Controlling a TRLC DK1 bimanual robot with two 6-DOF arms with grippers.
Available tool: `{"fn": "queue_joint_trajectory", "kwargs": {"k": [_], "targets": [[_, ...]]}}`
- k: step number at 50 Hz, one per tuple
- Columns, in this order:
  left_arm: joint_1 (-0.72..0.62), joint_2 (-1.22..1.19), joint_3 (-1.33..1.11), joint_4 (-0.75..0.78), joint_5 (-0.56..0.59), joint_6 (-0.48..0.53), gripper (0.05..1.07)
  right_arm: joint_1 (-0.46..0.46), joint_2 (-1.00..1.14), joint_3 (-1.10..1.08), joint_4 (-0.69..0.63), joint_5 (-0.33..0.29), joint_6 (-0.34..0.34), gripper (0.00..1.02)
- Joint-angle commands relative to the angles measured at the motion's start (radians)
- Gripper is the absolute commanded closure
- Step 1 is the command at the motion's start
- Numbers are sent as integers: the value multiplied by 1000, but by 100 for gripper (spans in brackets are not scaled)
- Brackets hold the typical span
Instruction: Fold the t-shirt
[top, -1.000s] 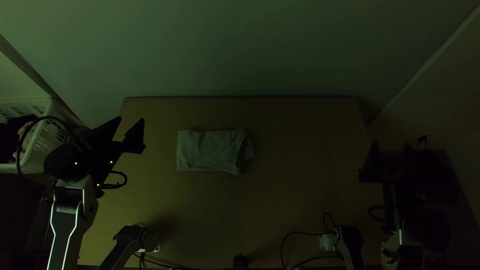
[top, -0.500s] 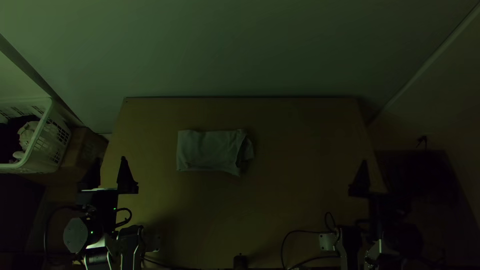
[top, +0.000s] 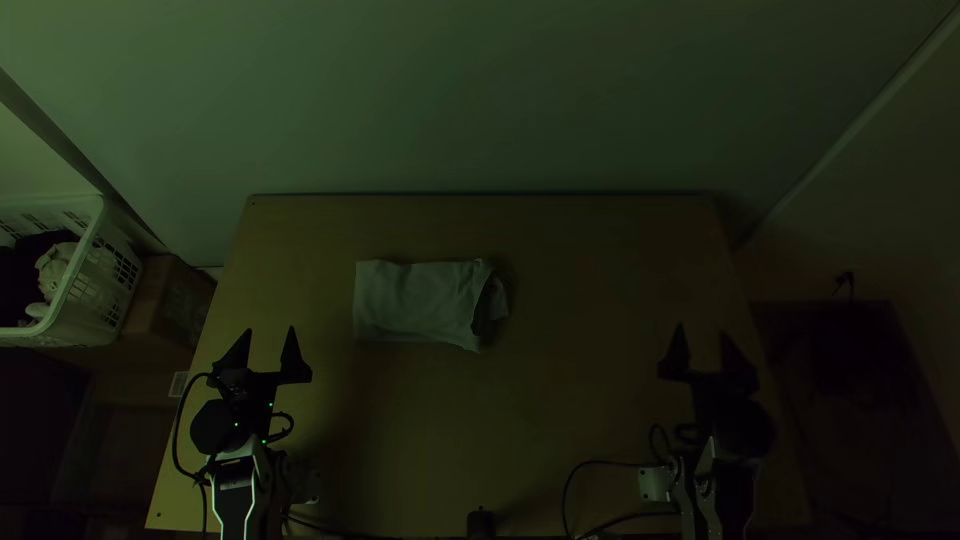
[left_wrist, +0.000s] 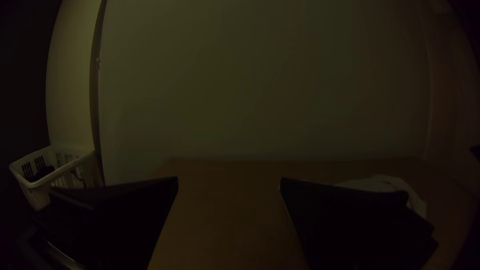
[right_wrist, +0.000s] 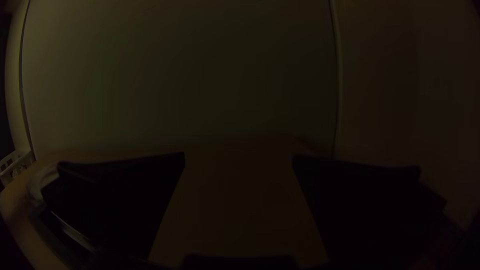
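T-shirt lies flat on the bench, left of its middle, folded into a compact oblong, probably to make it easy to lift or stack. I can't count the layers.

Far left, beside the bench, stands a white laundry basket with dark fabric and pale fabric inside; set there, it would keep other laundry within reach yet off the folding area. A cardboard box sits between basket and bench.

Next comes the left claw, over the bench's near left part, released, its fingers spread with nothing between them. It points toward the far side, apart from the shirt, presumably so as not to drag the cloth.

The shirt's left end is fairly straight, whereas the right end is less tidy: a slanting edge with a dark gap beside it, and a small loose piece poking out to the right. That end looks like the one to tuck if a neater finish is wanted.

The right claw is over the near right part, well apart from the cloth, also released and holding nothing. With both claws clear, I judge the folding nearly or fully done. A pinch of only the top layer could pull the packet open.
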Motion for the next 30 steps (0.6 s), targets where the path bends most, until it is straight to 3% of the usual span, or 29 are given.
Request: {"fn": "queue_joint_trajectory", "kwargs": {"k": [1,30], "targets": [[2,-8,-49,16,-2,32,9,8,-8,-49,25,9,19,4],[4,-8,-63,18,-5,32,9,21,-2,-58,35,13,14,4]]}}
